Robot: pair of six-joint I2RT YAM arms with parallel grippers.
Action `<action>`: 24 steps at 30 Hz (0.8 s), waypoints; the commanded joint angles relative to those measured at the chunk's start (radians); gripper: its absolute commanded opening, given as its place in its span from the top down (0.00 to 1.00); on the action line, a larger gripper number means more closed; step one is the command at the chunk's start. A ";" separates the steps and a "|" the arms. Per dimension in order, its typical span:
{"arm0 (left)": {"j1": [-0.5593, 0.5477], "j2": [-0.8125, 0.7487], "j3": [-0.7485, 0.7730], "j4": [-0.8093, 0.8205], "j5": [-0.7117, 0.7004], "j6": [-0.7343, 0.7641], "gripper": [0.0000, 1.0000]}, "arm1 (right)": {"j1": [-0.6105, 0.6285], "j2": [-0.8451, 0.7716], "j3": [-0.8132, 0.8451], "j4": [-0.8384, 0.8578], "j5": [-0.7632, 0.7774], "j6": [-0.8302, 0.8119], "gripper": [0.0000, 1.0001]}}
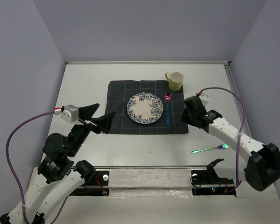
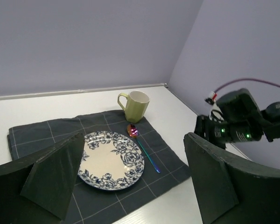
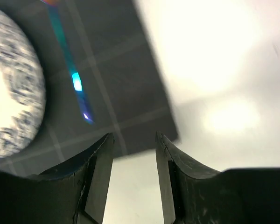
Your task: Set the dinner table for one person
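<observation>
Both empty: left tool (image 1: 106, 110) wide, right tool (image 3: 134, 140) narrow.

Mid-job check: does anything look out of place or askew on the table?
The fork lies alone on the bare table, right of the placemat and nearer the arms, slanted. The plate and spoon sit on the placemat, so the fork looks unplaced. Nothing looks spilled or damaged.

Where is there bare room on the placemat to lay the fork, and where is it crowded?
Free: the placemat strip left of the plate, with the open left gripper hanging at its edge; also the white table on the placemat's near side. Crowded: right of the plate, where spoon, mug and the right gripper sit close.
</observation>
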 commanded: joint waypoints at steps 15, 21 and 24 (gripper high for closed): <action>-0.142 -0.120 0.010 0.023 -0.100 0.018 0.01 | -0.061 -0.422 -0.151 -0.689 0.121 0.605 0.00; -0.170 -0.133 0.008 0.026 -0.111 0.015 0.01 | -0.088 -0.424 -0.195 -0.645 0.107 0.720 0.00; -0.179 -0.142 0.008 0.028 -0.120 0.015 0.01 | -0.150 -0.427 -0.263 -0.574 0.097 0.766 0.04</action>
